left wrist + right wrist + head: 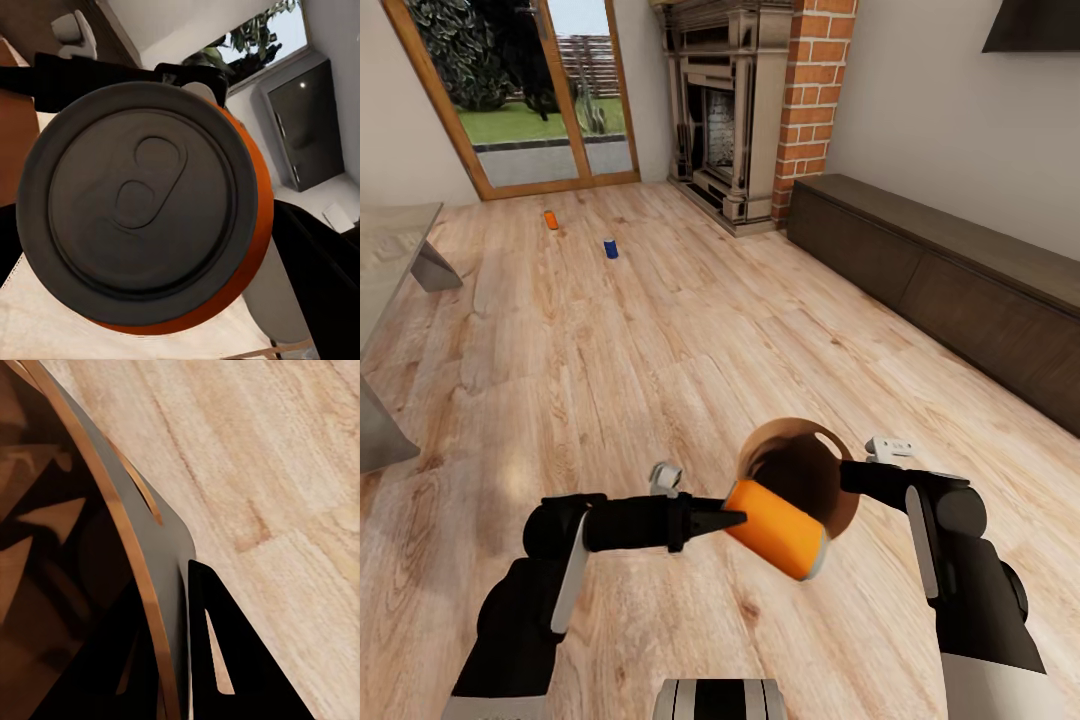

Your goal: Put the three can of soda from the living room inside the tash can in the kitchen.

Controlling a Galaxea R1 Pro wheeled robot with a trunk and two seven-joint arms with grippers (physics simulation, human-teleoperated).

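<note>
Light wood plank floor [660,340] fills your frame, brick fireplace [815,100] upper centre and glass doors [520,90] upper left. Your left end effector [735,517] is clamped on an orange soda can [775,528] at lower centre, against the round brown bin [800,470] your right end effector [845,475] grips by the rim. A second orange can [551,220] and a dark blue can [611,248] stand upper left.

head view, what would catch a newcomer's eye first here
The orange can held tilted in the left gripper, right at the mouth of the brown bin that the right gripper holds by its rim. Far off on the wood floor stand another orange can and a blue can.
</note>
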